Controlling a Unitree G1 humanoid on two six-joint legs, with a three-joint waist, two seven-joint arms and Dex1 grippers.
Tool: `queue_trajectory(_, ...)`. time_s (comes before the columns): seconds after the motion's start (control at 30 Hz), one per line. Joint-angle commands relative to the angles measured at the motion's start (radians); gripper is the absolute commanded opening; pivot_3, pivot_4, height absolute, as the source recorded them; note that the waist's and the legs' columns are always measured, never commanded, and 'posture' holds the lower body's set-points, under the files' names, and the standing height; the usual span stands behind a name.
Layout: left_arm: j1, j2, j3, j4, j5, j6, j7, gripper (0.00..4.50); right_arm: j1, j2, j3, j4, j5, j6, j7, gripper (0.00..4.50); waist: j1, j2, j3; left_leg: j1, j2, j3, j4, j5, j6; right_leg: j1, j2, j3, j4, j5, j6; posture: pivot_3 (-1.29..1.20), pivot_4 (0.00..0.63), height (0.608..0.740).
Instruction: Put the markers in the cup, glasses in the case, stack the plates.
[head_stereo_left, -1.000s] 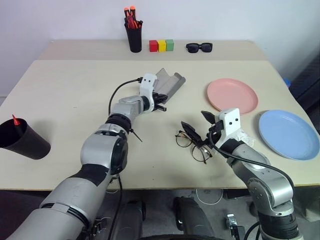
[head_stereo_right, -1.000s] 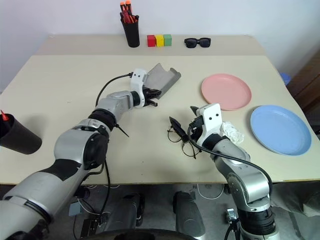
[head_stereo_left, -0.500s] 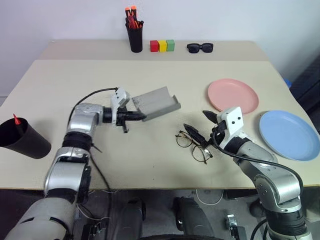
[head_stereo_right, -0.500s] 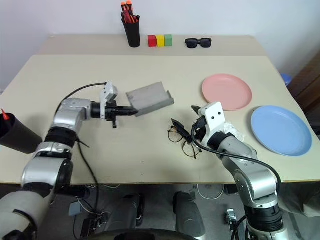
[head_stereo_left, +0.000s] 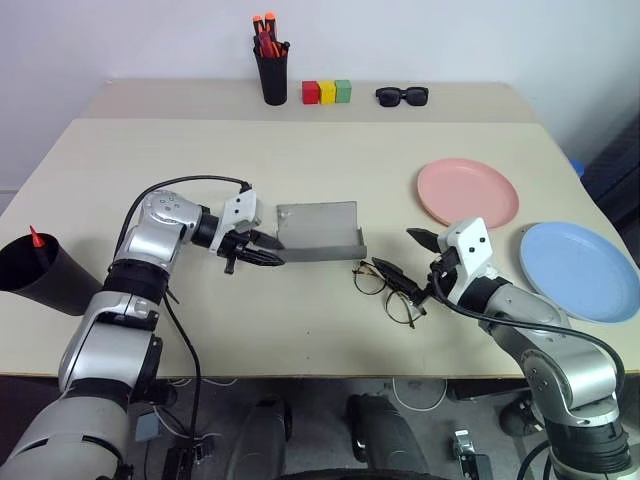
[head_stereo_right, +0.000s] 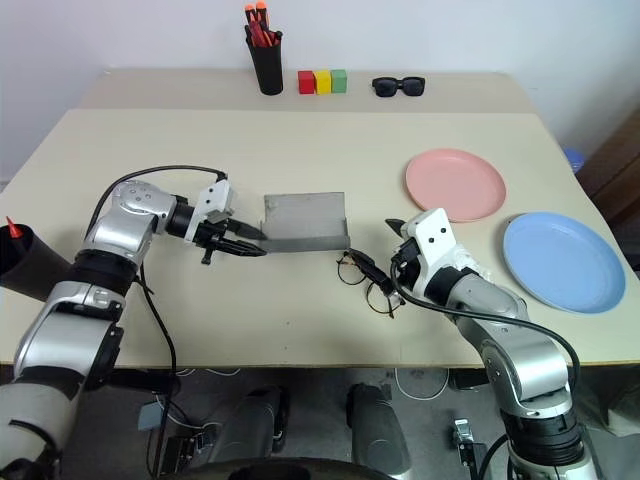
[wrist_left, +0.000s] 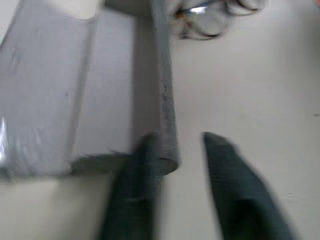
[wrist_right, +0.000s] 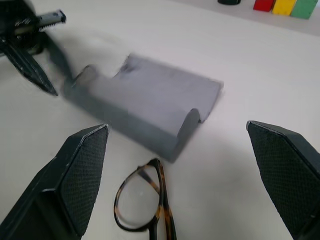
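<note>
You have the grey case lying open mid-table, lid flat, long side across your view. The wire-framed glasses lie just beside its right end, lenses up, arms folded as far as you can tell. The pink plate sits further right; the blue plate lies near it, apart, unstacked. The black cup stands tilted at the table's left edge with one red-orange marker poking out. The white marker you cannot make out.

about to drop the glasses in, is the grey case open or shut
Open. The grey rectangular hinged glasses case lies with its lid folded back, its hollow inside facing up and empty; the thin wire-framed glasses lie on the table beside it.
</note>
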Motion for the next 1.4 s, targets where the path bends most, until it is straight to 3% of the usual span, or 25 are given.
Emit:
queue_trajectory(0.03,-0.046,-0.012,0.036,0.043,0.001,-0.069,0.089,3.27,0.007,-0.03,-0.026,-0.034,0.008,0.016,0.01,4.5,0.0,0.0,0.0,0.0,0.0,0.0,0.0,0.0,0.0,0.0,0.0,0.0,0.0,0.0,0.0,0.0,0.15,0.74)
queue_trajectory(0.07,-0.051,-0.016,0.045,0.047,-0.008,-0.07,0.107,3.85,0.012,-0.039,-0.029,-0.039,0.009,0.024,0.012,4.5,0.0,0.0,0.0,0.0,0.0,0.0,0.0,0.0,0.0,0.0,0.0,0.0,0.0,0.0,0.0,0.0,0.15,0.74)
queue_trajectory(0.23,-0.01,-0.035,0.13,-0.102,-0.127,0.054,0.144,3.85,0.001,-0.102,-0.068,-0.069,0.053,0.125,0.023,4.5,-0.001,0.0,0.0,0.0,0.0,0.0,0.0,0.0,0.0,0.0,0.0,0.0,0.0,0.0,0.0,0.0,0.15,0.74)
queue_trajectory(0.53,0.313,0.059,0.107,-0.613,-0.204,0.286,0.16,3.85,-0.062,-0.23,-0.035,-0.107,0.086,0.276,0.061,4.5,-0.006,0.002,0.0,0.001,0.002,0.0,-0.001,0.0,0.0,0.0,0.0,0.0,0.001,0.0,0.0,0.0,0.15,0.74)
queue_trajectory(0.7,0.5,0.091,0.082,-0.869,-0.24,0.381,0.207,3.85,-0.104,-0.24,0.01,-0.12,0.094,0.348,0.053,4.5,0.002,0.002,0.0,0.001,0.003,0.0,-0.001,0.0,0.0,0.0,-0.001,0.001,-0.001,-0.002,-0.004,0.0,0.15,0.74)
queue_trajectory(1.0,0.631,0.073,0.056,-1.038,-0.256,0.465,0.346,3.85,-0.185,-0.234,0.114,-0.082,0.056,0.459,0.003,4.5,-0.001,0.002,0.0,0.001,0.002,0.001,-0.001,0.0,0.0,0.0,0.0,0.001,-0.002,-0.002,-0.004,0.0,0.15,0.74)
queue_trajectory(1.1,0.649,0.07,0.056,-1.061,-0.27,0.478,0.374,3.92,-0.19,-0.232,0.142,-0.068,0.039,0.475,-0.006,3.61,-0.001,0.002,0.0,0.001,0.002,0.001,0.0,0.0,0.0,0.0,0.0,0.001,-0.002,-0.002,-0.004,0.0,0.15,0.74)
queue_trajectory(1.33,0.645,0.064,0.06,-1.06,-0.291,0.486,0.416,3.92,-0.198,-0.215,0.19,-0.039,-0.006,0.483,-0.035,0.05,-0.001,0.002,0.0,0.001,0.002,0.002,-0.001,0.0,0.0,0.0,0.0,0.001,-0.002,-0.002,-0.004,0.0,0.15,0.74)
queue_trajectory(1.4,0.643,0.063,0.061,-1.057,-0.295,0.485,0.423,3.92,-0.196,-0.216,0.189,-0.051,-0.007,0.489,-0.035,0.05,-0.001,0.002,0.0,0.001,0.002,0.002,0.0,0.0,0.0,0.0,0.0,0.001,-0.002,-0.002,-0.004,0.0,0.15,0.74)
